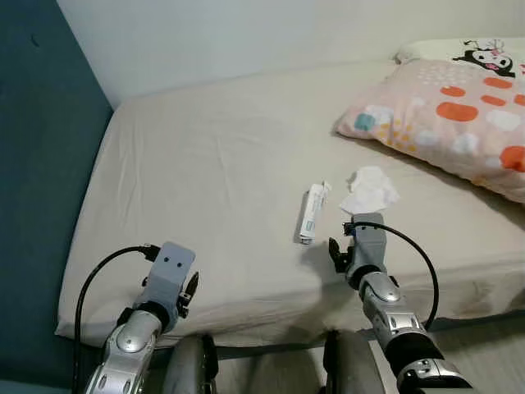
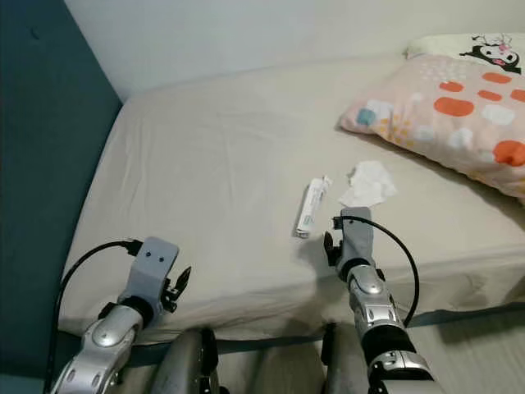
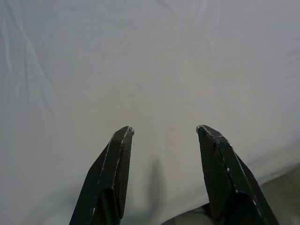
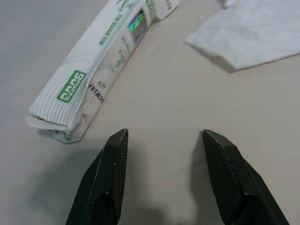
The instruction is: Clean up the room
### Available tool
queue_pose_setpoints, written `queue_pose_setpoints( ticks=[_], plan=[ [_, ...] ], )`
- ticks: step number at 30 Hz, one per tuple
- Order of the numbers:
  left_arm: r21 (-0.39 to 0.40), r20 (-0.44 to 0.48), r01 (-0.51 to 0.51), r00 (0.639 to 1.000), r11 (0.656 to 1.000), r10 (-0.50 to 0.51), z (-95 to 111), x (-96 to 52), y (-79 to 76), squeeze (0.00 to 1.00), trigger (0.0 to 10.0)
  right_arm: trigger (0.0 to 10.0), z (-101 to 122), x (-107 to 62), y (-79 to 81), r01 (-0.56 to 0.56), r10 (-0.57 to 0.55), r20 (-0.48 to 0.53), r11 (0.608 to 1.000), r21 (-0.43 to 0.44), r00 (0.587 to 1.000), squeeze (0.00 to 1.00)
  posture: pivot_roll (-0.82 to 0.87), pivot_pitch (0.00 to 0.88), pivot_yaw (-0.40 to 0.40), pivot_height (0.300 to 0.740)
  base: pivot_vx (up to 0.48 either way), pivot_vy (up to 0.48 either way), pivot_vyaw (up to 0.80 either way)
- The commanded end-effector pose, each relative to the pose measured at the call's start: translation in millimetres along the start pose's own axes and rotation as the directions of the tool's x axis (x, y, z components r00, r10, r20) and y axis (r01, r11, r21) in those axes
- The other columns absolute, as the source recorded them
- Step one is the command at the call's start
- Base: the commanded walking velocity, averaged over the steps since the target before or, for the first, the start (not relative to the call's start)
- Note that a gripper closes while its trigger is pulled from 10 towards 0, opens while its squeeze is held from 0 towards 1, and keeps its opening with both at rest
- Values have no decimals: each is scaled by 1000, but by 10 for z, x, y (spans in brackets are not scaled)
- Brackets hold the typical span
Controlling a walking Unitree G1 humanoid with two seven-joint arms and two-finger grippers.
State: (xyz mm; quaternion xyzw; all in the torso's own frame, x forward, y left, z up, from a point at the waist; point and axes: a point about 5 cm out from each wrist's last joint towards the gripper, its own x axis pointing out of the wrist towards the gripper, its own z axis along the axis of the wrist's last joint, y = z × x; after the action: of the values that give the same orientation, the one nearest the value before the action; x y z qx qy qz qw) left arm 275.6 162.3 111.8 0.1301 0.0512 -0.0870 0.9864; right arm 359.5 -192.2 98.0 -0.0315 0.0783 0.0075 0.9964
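Observation:
A long white box with green print (image 1: 312,212) (image 4: 101,61) lies on the beige bed sheet (image 1: 221,172), and a crumpled white tissue (image 1: 368,190) (image 4: 253,33) rests just to its right. My right gripper (image 4: 164,136) is open down at the sheet just short of the box's near end, nothing between its fingers; its wrist (image 1: 366,246) sits near the bed's front edge. My left gripper (image 3: 164,129) is open above bare sheet at the bed's front left, its wrist (image 1: 168,279) low over the mattress edge.
A pink pillow with orange and white spots (image 1: 451,123) lies at the bed's right, with a white cartoon-print pillow (image 1: 472,51) behind it. A dark teal wall (image 1: 41,164) borders the bed's left side. A white wall (image 1: 246,33) runs behind.

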Motion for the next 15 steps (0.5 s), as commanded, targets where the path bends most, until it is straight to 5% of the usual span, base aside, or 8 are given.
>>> queue_pose_setpoints(
  ticks=[1,14,15],
  plan=[
    [-4,27,4,1000,1000,-4,13,-54,44,0,10000,10000,-6,-2,-52,14,-14,6,1000,11,1000,0,132,330,58,569,0,0,0],
    [-4,211,140,968,990,-136,438,-80,-39,0,10000,10000,268,95,-363,121,-122,44,992,24,992,0,160,359,54,569,0,0,0],
    [-3,222,145,965,989,-141,468,-83,-43,0,10000,10000,290,97,-400,137,-138,46,990,27,989,1000,166,363,56,569,0,0,0]
  ],
)
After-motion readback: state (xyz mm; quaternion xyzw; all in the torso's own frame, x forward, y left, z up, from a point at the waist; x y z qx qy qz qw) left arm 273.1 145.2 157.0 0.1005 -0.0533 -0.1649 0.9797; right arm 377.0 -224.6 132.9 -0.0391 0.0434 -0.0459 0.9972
